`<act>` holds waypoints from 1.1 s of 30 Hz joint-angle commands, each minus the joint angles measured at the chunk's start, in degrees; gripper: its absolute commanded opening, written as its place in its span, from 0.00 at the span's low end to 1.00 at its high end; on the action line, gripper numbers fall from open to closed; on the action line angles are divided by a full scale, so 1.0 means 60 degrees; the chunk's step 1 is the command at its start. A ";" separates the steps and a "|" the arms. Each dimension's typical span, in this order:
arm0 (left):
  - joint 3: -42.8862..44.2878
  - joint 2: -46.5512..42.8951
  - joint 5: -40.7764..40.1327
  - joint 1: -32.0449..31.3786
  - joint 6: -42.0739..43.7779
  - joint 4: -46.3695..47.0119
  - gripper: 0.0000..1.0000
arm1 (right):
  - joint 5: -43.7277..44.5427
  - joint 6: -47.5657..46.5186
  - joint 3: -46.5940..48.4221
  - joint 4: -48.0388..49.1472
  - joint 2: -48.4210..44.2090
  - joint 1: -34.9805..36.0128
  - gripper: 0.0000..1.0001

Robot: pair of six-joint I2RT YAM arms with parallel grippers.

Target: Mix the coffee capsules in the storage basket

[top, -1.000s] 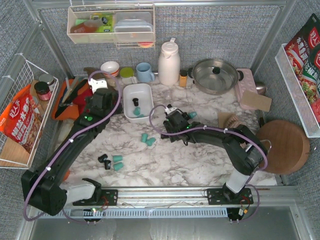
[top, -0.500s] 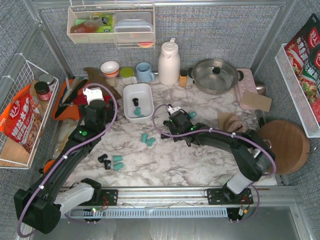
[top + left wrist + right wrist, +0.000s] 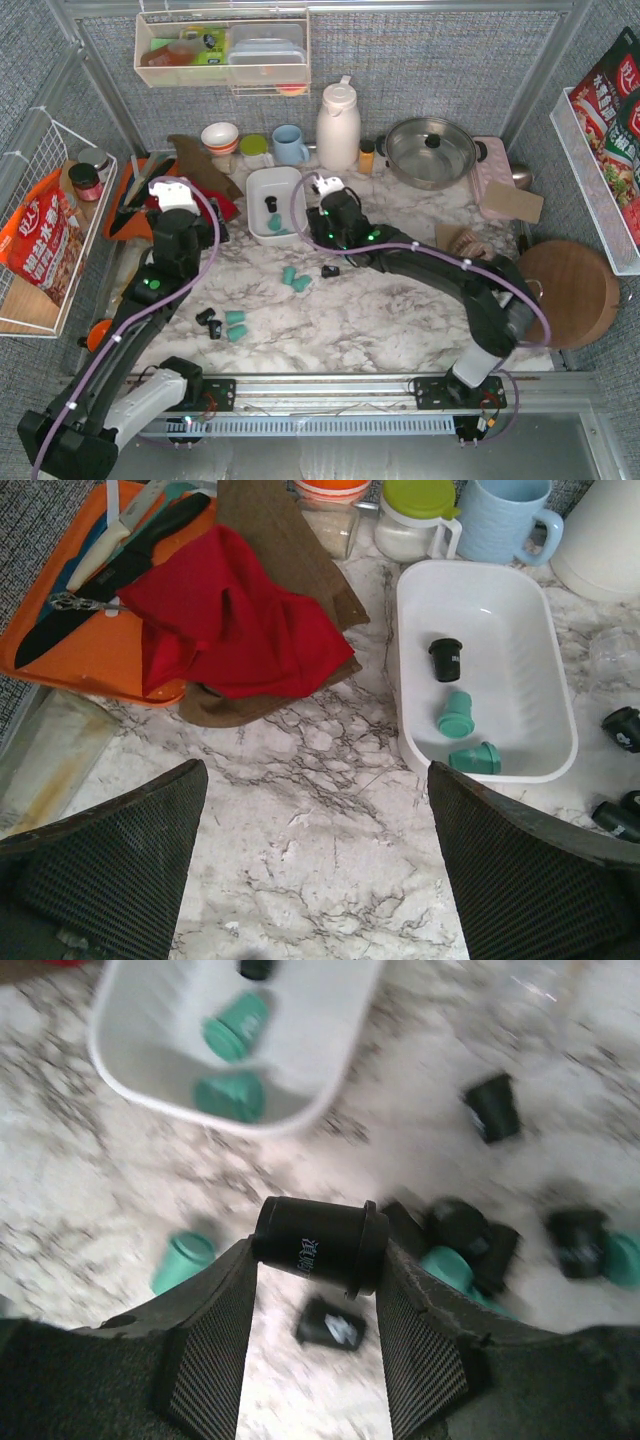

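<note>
Since a second ago the right gripper [image 3: 335,218] has swung across the counter [image 3: 400,320] to just right of the storage basket [image 3: 285,190], and the left gripper [image 3: 178,230] has drawn back, well off its other side

Left wrist: the left gripper [image 3: 315,775] is spread apart and empty, with the basket [image 3: 405,680] ahead-right holding three coffee capsules [image 3: 455,715]

Right wrist: the right gripper [image 3: 318,1250] is clamped on a black capsule [image 3: 318,1245] lying crosswise, and the basket [image 3: 340,1055] is close ahead-left, so it is the nearer arm
</note>
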 commanded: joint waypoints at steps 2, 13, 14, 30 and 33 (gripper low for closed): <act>-0.0124 -0.0566 0.0115 0.0061 0.0180 0.0335 0.99 | -0.0909 0.0525 0.1410 0.1792 0.1807 0.0133 0.45; -0.1027 -0.2162 0.0558 0.0065 0.0663 0.1307 0.99 | -0.0103 0.0987 0.3879 0.0578 0.4198 0.0360 0.48; -0.1070 -0.2234 0.0600 0.0080 0.0688 0.1359 0.99 | -0.0020 0.1005 0.3984 0.0414 0.4260 0.0367 0.49; -0.1084 -0.2210 0.0685 0.0090 0.0701 0.1375 0.99 | 0.0101 0.0902 0.4250 -0.0065 0.4293 0.0408 0.67; -0.1085 -0.2180 0.0681 0.0087 0.0716 0.1374 0.99 | 0.0198 0.0907 0.3785 -0.0338 0.3702 0.0508 0.67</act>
